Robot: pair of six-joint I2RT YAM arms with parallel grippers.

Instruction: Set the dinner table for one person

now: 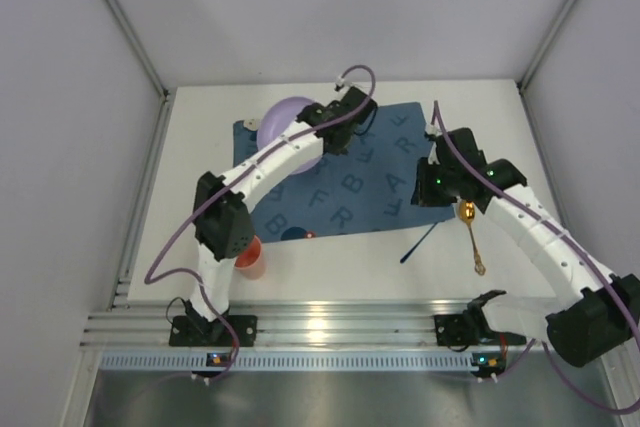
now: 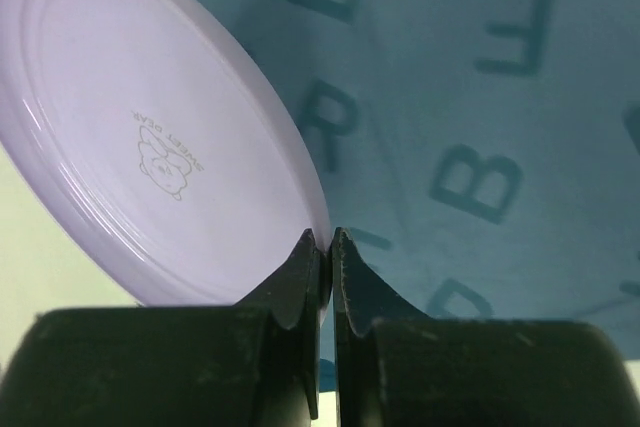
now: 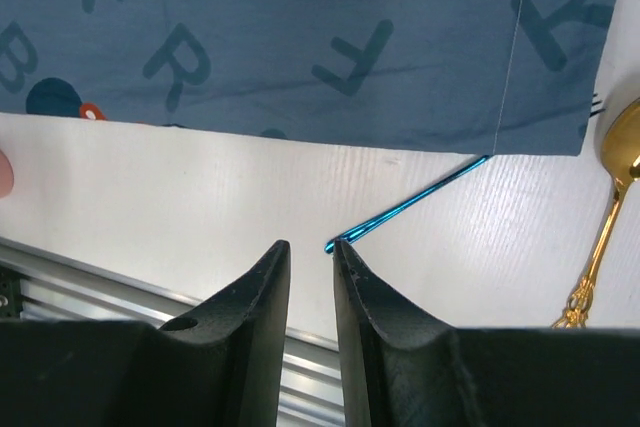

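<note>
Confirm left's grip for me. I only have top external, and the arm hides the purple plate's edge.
Observer: The left wrist view shows the left gripper shut on the rim of the plate, jaws nearly touching.
Operator: Plate flat?
Observer: No, it's tilted. Its upper side, with a small printed logo, faces the wrist camera, and the placemat is behind it.
Operator: Right holding anything?
Observer: No. The right gripper has its jaws slightly apart with nothing between them. The end of the blue utensil lies on the table just past the fingertips.
</note>
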